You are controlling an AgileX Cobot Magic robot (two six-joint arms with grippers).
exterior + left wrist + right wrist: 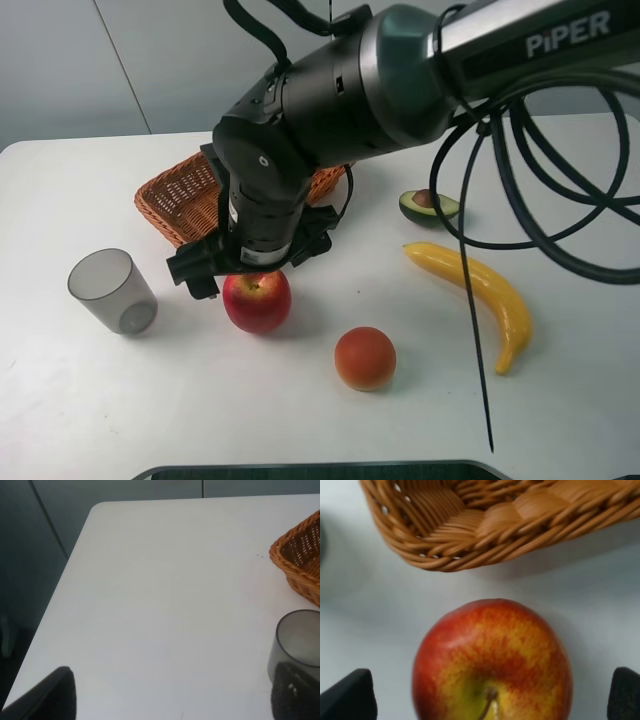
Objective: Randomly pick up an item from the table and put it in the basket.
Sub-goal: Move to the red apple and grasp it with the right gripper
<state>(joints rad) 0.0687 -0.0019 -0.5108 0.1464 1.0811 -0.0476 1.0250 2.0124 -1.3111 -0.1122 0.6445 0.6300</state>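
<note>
Apple [257,300]: on table [90,400], directly under R gripper [255,265], between its fingers. Jaws spread wide, gap each side. Basket [175,195]: just beyond gripper, near apple, not touching. Cup [112,290]: off to one side, beside L gripper [170,700], likewise spread. Orange fruit [365,358], banana [480,295], avocado half [428,205]: opp. side.

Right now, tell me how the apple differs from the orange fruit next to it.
The apple is red, streaked with yellow around its stem; the orange fruit is evenly orange-red, with no stem showing. The apple sits close to the basket, between the right arm's open jaws; the orange fruit lies farther from the basket, away from the arm. Both are round and rest on the white table.
</note>
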